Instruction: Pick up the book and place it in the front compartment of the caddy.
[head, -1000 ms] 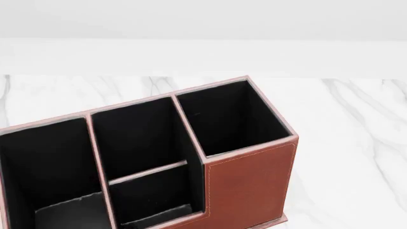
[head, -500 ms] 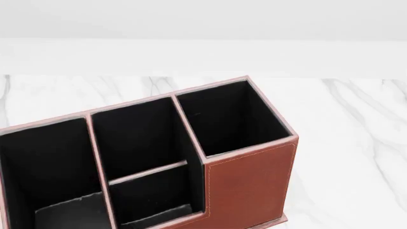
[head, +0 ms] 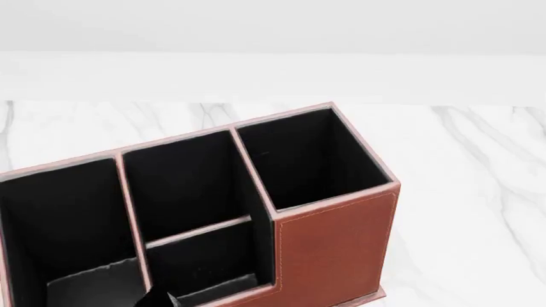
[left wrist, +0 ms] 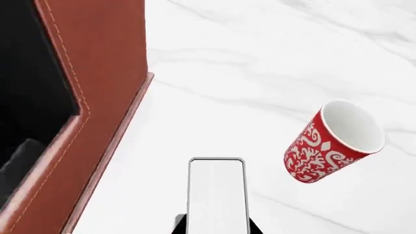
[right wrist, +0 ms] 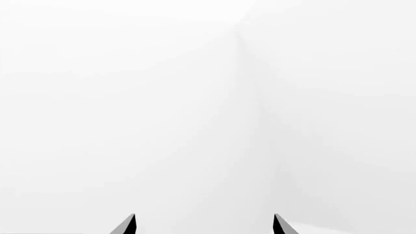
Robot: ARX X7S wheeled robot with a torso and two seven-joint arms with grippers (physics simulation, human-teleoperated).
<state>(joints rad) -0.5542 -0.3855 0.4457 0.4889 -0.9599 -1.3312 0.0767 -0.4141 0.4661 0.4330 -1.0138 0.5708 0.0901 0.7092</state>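
The book [left wrist: 217, 195] shows its white page edge and thin dark cover rim in the left wrist view, held over the marble beside the caddy's red-brown outer wall [left wrist: 97, 97]. My left gripper [left wrist: 217, 223] is shut on it, with a dark finger on each side. In the head view the caddy [head: 333, 243] fills the lower left. Its front compartment [head: 183, 185] is the part of the middle section in front of the low cross divider [head: 198, 231]. A dark tip [head: 158, 300] pokes in at the bottom edge. My right gripper [right wrist: 204, 224] is open, facing blank white.
A red-and-white patterned mug [left wrist: 331, 141] stands on the marble table [left wrist: 260, 73], apart from the book. The caddy's square end section [head: 307, 157] and a wide section [head: 60, 217] flank the middle one. Bare marble [head: 469, 192] lies to the caddy's right.
A dark tip has come into the head view at the bottom edge, in front of the caddy's low front wall. The caddy has not moved.
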